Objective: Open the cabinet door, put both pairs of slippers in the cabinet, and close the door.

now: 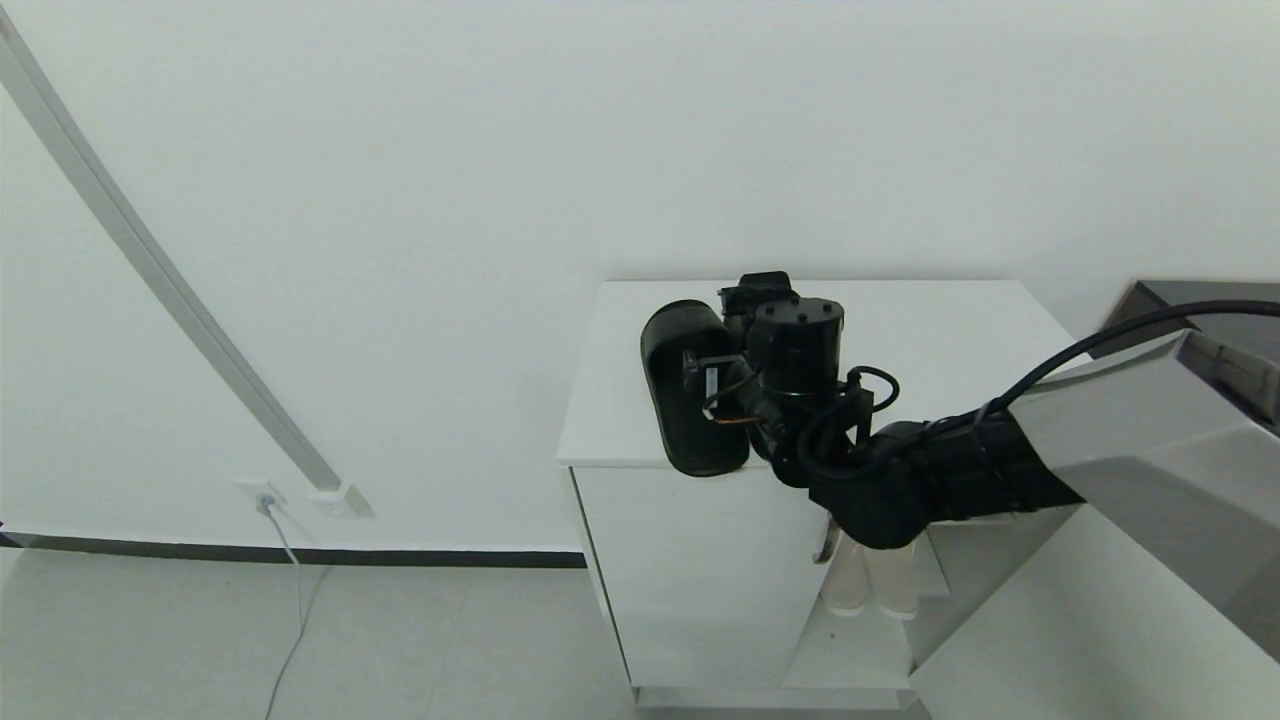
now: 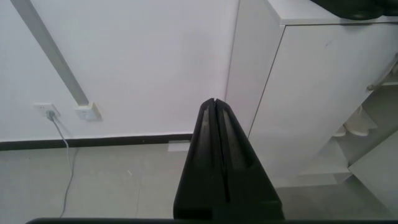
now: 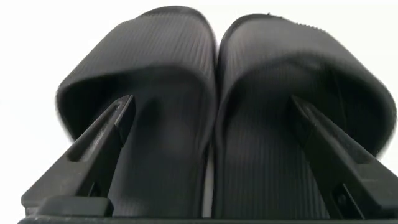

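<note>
The right end effector (image 3: 211,106) is open, with one finger inside each of the black slippers (image 1: 695,390), above the front edge of the cabinet (image 1: 700,560); the left end effector (image 2: 214,118) is pressed together.

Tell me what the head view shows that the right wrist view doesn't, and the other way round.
Head view only: the white cabinet with its door open, a pale pair of slippers inside, and a wall socket with a cord.
Right wrist view only: the right tool up close, with one finger inside each shoe of the black slippers, which sit side by side.
Both: the black slippers, resting on the cabinet top. In the head view they lie at the front edge of the cabinet top.
</note>
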